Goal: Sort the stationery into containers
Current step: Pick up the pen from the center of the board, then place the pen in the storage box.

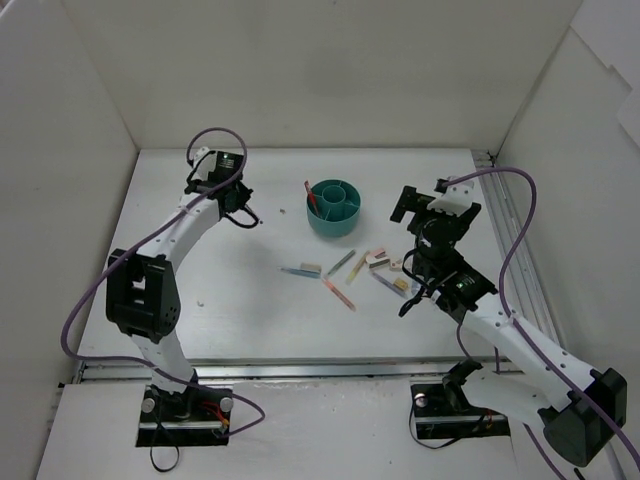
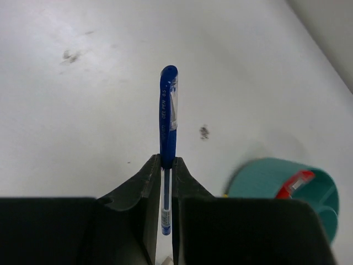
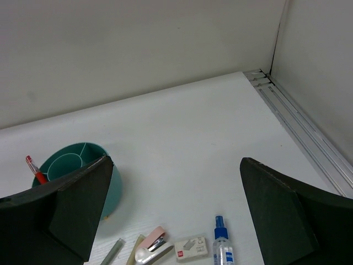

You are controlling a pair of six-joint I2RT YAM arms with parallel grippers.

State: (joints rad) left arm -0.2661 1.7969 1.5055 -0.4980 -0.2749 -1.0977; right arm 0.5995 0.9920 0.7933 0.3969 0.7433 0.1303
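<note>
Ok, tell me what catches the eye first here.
The left gripper pinches a blue pen over the white table, left of the teal organizer, which holds a red pen. The right gripper hangs wide open by the scattered stationery.

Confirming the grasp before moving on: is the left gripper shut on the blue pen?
Shut on it. The left gripper pinches the blue pen by its barrel, no gap either side, capped end sticking out ahead.
</note>
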